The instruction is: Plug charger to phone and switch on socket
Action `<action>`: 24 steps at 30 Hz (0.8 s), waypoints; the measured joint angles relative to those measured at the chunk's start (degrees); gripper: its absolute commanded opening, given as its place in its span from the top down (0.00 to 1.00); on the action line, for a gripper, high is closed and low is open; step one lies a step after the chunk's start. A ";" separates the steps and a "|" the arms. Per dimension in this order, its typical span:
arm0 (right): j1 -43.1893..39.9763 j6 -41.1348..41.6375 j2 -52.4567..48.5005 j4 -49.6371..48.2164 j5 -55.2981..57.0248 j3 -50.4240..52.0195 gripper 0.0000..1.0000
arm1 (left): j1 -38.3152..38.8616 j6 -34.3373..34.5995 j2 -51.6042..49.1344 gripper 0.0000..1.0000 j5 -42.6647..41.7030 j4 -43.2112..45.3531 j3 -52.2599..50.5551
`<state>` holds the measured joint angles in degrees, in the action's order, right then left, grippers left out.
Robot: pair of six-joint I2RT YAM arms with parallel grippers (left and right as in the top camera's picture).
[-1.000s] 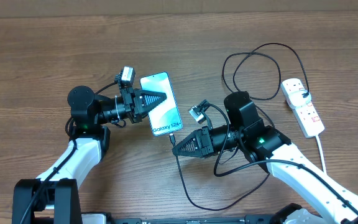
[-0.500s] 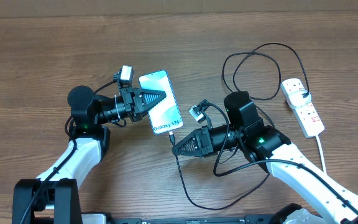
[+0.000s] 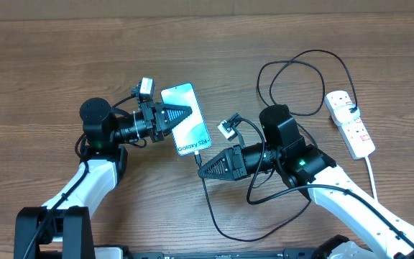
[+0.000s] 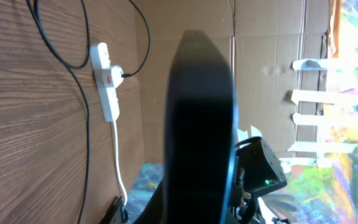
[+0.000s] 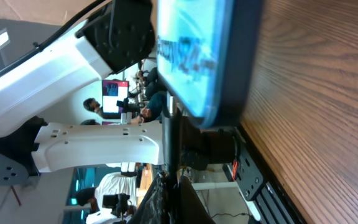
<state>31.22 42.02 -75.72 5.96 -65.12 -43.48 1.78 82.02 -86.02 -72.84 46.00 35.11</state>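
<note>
Left fingers (image 3: 182, 113) clamp the phone (image 3: 192, 137); right fingers (image 3: 205, 169) pinch the charger (image 5: 171, 146), tip seemingly at the phone's edge just ahead. Pushing askew could jam it or pry the phone loose.

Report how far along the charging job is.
Done: the charger is plugged into the socket. In hand: the left gripper holds the phone; the right gripper holds the charger's tip at its bottom edge, seating unclear. Left: flip the socket switch, whose state I cannot read.
</note>
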 measured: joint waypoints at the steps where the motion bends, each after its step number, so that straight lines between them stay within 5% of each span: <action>1: 0.02 0.00 0.00 -0.48 -0.02 0.00 0.96 | 0.02 -0.13 0.00 0.96 -0.04 -0.15 0.00; 24: 0.00 0.07 -0.42 1.84 0.00 0.00 0.96 | 0.02 -0.94 0.00 0.96 -0.26 -0.15 0.00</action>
<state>31.22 42.09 -76.14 7.79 -65.12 -43.48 1.80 81.08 -86.02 -73.10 45.84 35.11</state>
